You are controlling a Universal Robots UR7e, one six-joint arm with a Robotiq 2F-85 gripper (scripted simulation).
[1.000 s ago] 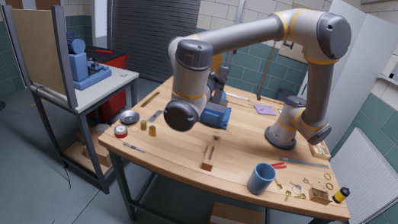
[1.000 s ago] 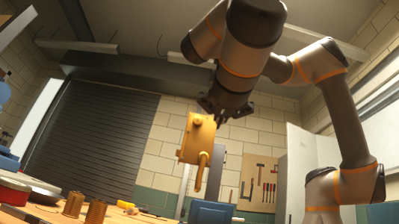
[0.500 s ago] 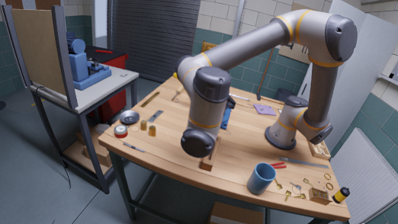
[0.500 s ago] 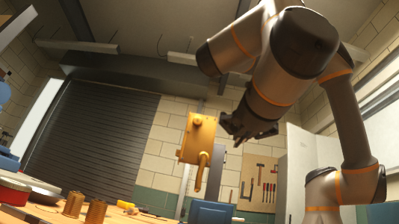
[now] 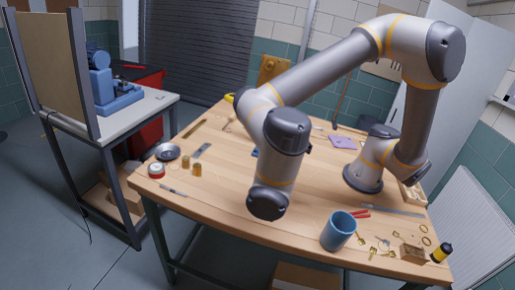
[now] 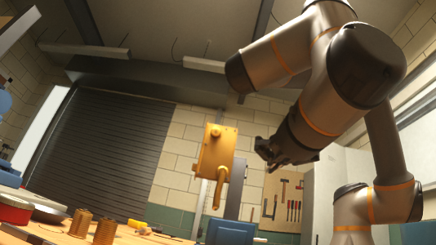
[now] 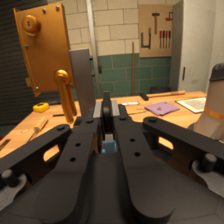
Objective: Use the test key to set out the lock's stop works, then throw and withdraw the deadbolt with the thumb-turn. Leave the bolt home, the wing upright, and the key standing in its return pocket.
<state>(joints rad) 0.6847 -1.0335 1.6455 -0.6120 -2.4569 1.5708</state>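
The test key (image 7: 106,112), a dark flat bow seen edge-on, stands pinched between the fingers of my gripper (image 7: 106,110), which is closed on it. The gripper (image 6: 272,157) hangs in the air well above the bench, to the right of the brass lock case (image 6: 216,152) mounted upright on a grey post. The lock's keyhole boss (image 7: 30,24) sits near its top and its long brass thumb-turn wing (image 7: 65,93) hangs downward. In the side camera my own arm hides the gripper, and only the lock's top (image 5: 273,68) shows.
A blue cup (image 5: 338,230) stands near the bench's front right corner, beside loose brass keys and rings. A blue block (image 6: 229,232) sits under the lock. Two brass cylinders (image 5: 191,165), a red tape roll and a metal dish lie at the left edge, my arm's base at the right.
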